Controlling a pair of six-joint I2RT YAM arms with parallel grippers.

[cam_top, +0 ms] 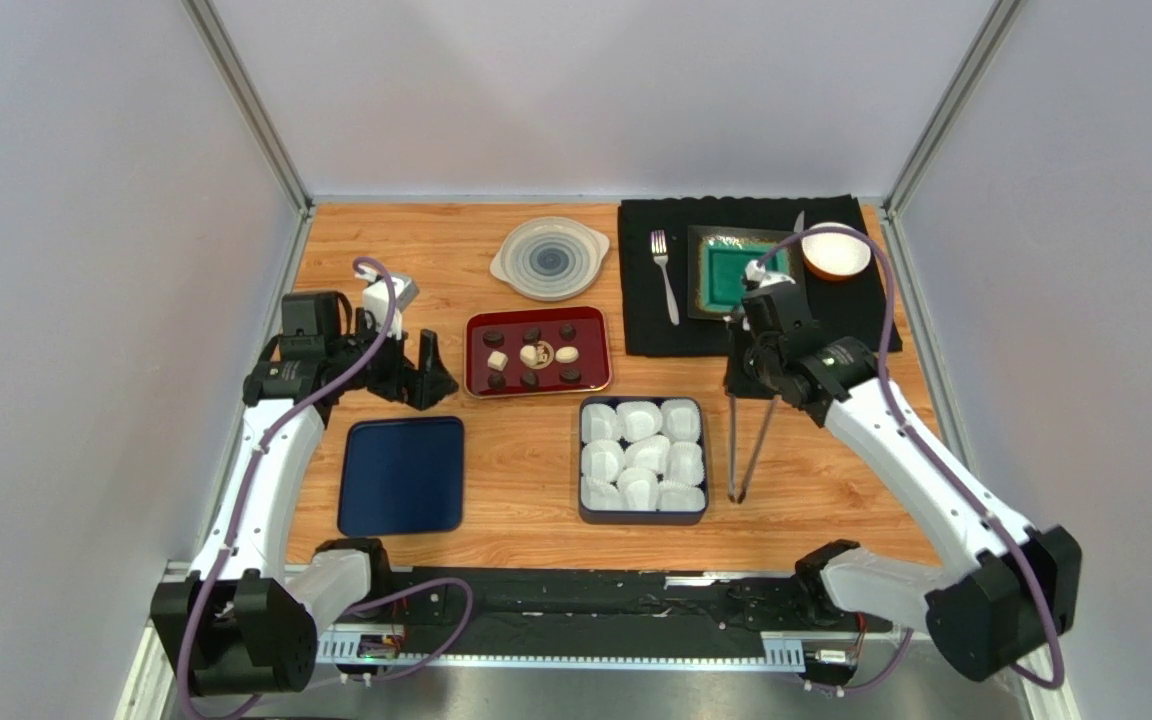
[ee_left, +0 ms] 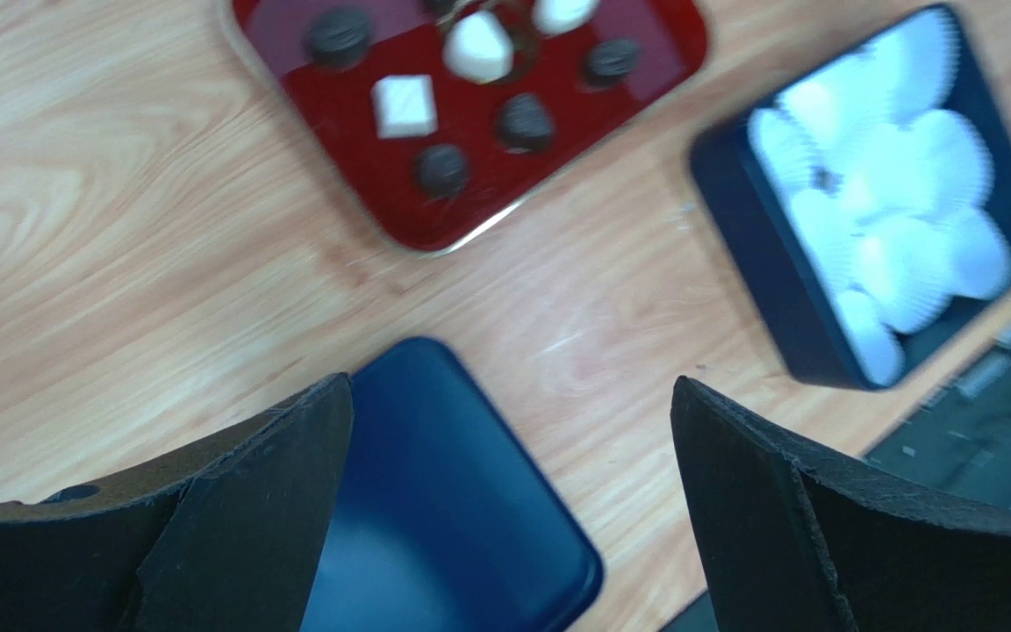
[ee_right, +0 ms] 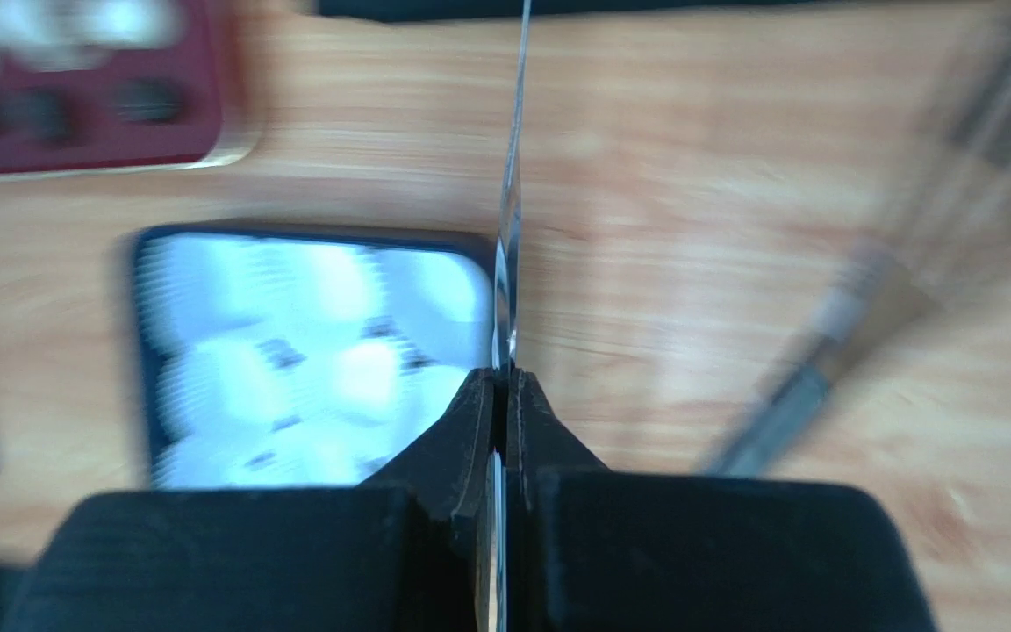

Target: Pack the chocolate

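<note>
The chocolate [cam_top: 533,357] lies in a dark red tray [cam_top: 597,372] mid-table: mostly dark rounds and a few cream pieces, also in the left wrist view [ee_left: 524,121]. A navy box [cam_top: 587,510] holds crinkled white paper cups [cam_top: 642,455]. My left gripper [cam_top: 425,378] is open and empty just left of the red tray, above the navy lid [ee_left: 445,527]; its own view shows it [ee_left: 511,395] wide apart. My right gripper [cam_top: 748,375] is shut on a long thin metal tool [cam_top: 736,450] that hangs down beside the box's right side, seen edge-on in its view [ee_right: 511,198].
A black mat [cam_top: 642,323] at the back right carries a fork [cam_top: 665,275], a green dish [cam_top: 725,275] and an orange-and-white bowl [cam_top: 836,251]. A round grey dish [cam_top: 549,258] lies behind the red tray. The navy lid [cam_top: 402,476] lies at front left.
</note>
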